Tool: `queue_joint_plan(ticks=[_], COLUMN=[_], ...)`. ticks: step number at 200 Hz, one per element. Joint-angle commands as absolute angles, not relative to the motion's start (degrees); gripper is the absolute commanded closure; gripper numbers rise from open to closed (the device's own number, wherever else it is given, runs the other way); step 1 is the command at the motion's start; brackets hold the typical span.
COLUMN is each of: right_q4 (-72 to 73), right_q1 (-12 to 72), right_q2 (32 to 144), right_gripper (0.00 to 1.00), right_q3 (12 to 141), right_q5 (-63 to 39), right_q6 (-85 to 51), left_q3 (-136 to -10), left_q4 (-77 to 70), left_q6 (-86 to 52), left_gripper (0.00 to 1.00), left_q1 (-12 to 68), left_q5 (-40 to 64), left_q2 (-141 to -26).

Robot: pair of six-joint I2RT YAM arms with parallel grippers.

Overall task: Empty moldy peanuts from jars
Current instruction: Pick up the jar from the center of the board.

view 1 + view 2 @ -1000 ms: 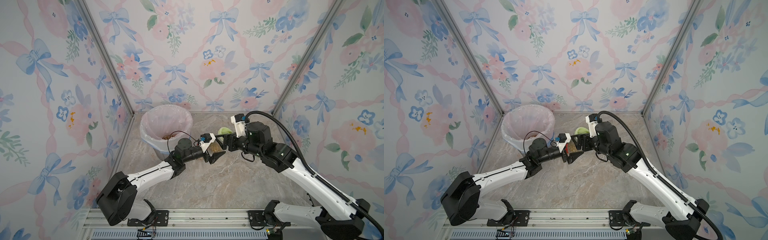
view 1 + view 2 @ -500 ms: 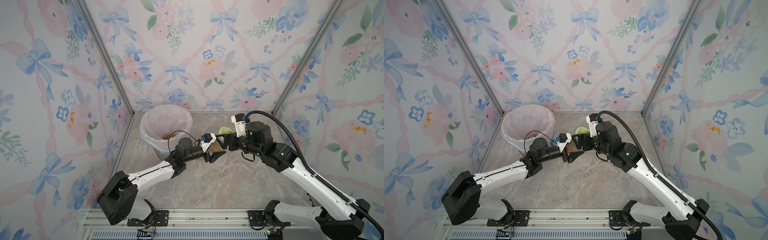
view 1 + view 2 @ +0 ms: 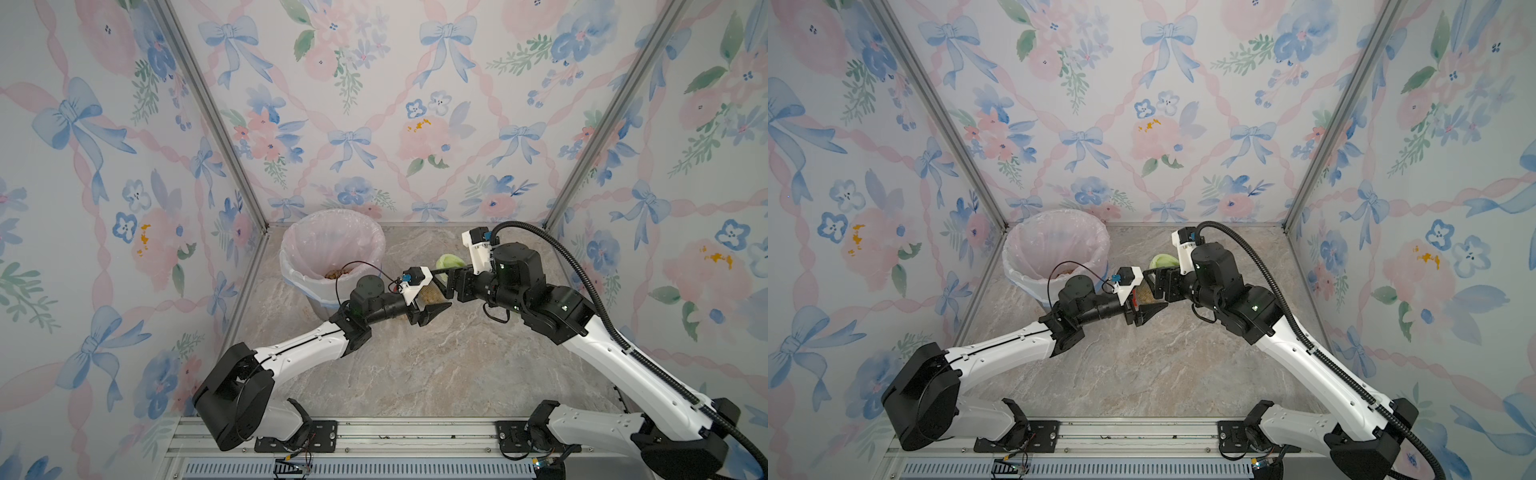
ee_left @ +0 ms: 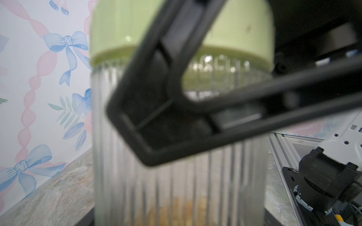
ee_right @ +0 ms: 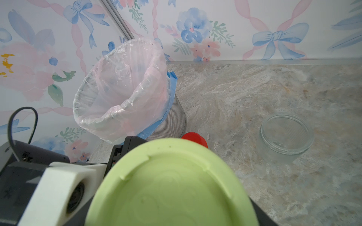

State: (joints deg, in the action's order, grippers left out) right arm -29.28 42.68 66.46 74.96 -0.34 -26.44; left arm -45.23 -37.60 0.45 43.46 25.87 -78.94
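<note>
**Both pincers on one jar**

Your left pincer [image 3: 430, 300] clamps the ribbed jar [image 3: 431, 293], mid-frame in both top views; your right pincer [image 3: 444, 283] grips its green lid [image 5: 172, 185]. Peanuts [image 4: 176, 207] sit low inside. Bag-lined bin [image 3: 291, 266] sits frame-left of it.

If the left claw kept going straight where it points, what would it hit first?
The ribbed glass jar: it is right in front of the left gripper, seemingly between its jaws, with the right gripper on its green lid.
</note>
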Motion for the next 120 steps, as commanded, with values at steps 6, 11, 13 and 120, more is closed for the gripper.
queue_joint_plan(ticks=[6,11,13,120], right_q4=[-23.37,-23.22,-23.16,-24.39], right_q1=[42.45,42.46,42.45,42.54], right_q2=[65.76,65.69,65.64,67.22], right_gripper=[0.24,0.23,0.23,0.08], right_q3=[75.79,75.75,75.69,76.63], right_q5=[-3.61,-3.56,-3.59,-2.11], right_q6=[-25.90,-25.76,-25.76,-25.96], left_q3=[-46.58,-46.58,-46.58,-47.02], left_q4=[-38.45,-38.33,-38.32,-37.10], left_q6=[1.92,2.00,2.06,2.38], left_gripper=[0.75,0.76,0.76,0.81], left_q1=[43.51,43.51,43.51,43.52], left_q5=[26.87,26.84,26.88,26.84], left_q2=[-76.74,-76.79,-76.77,-76.86])
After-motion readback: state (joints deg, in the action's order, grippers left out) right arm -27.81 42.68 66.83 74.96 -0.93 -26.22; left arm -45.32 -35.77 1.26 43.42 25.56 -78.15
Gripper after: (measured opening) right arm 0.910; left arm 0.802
